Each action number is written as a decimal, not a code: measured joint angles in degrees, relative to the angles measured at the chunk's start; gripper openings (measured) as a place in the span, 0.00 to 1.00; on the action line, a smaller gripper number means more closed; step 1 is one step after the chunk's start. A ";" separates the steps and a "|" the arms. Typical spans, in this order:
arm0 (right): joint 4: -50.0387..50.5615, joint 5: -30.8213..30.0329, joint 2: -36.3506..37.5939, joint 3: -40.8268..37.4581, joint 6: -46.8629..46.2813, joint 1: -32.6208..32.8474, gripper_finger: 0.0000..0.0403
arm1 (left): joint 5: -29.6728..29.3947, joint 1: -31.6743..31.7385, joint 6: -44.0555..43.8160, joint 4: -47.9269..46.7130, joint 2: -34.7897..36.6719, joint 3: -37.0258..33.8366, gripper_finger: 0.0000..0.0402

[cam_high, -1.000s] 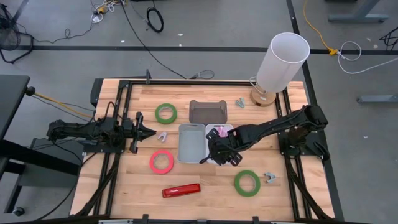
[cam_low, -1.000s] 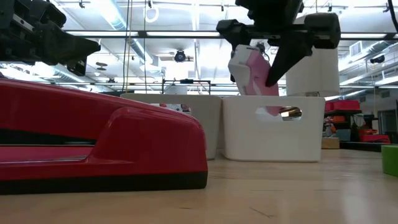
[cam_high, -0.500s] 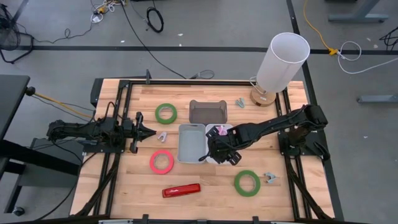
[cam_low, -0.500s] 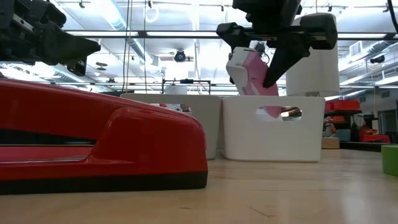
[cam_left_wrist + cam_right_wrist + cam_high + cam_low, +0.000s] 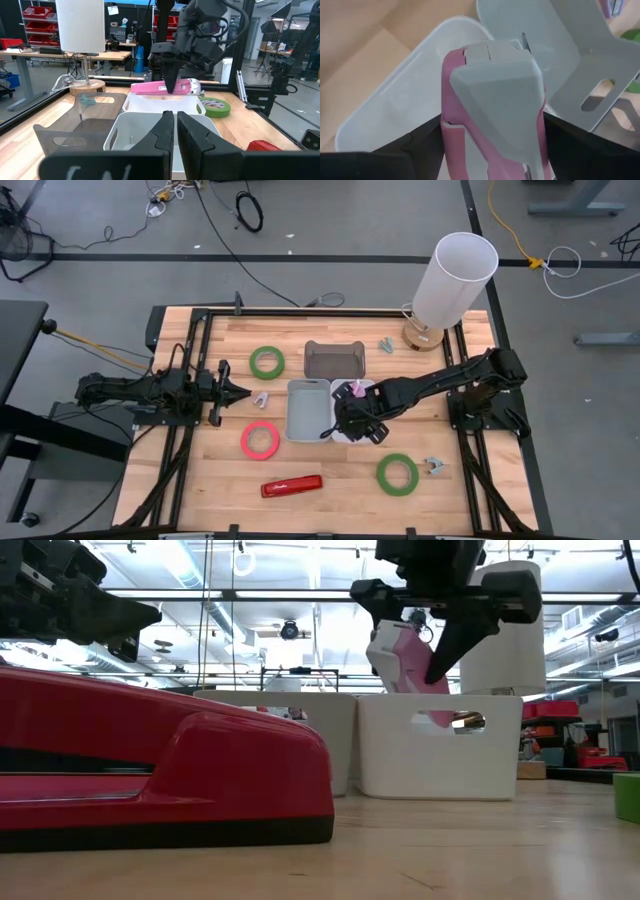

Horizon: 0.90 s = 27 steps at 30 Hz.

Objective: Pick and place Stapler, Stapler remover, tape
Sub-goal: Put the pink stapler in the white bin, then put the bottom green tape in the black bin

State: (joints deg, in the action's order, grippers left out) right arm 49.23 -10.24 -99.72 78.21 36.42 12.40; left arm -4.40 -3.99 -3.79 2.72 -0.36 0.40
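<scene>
Wooden table, white bin at centre, right gripper above it clasping pink stapler, left gripper pinched closed, well apart from bin, red stapler near table's front edge.

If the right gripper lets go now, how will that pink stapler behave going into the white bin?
The pink stapler looks rigid, so it should drop as one piece. It hangs tilted between the right gripper's fingers, its lower end already inside the white bin, so it will probably tip over and lean on a wall. Its smooth plastic shell may slide.
</scene>
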 joint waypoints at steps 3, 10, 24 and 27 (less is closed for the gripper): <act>1.10 -0.69 0.00 -0.01 -0.92 -0.02 0.79 | 0.00 0.02 -0.02 0.00 0.00 0.00 0.07; 1.82 -0.81 0.07 -0.01 -1.49 -0.04 0.89 | 0.00 0.00 0.00 0.00 -0.01 0.00 0.07; 6.26 -0.90 0.38 1.09 -1.49 0.15 0.90 | 0.00 0.02 0.00 0.00 0.00 0.00 0.07; 7.83 -0.90 1.80 1.90 -2.55 0.20 0.90 | 0.00 0.02 0.00 0.00 0.00 0.00 0.07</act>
State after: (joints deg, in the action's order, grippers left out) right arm 57.05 -11.14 -97.93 80.10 33.87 12.60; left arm -4.40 -3.97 -3.79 2.72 -0.36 0.40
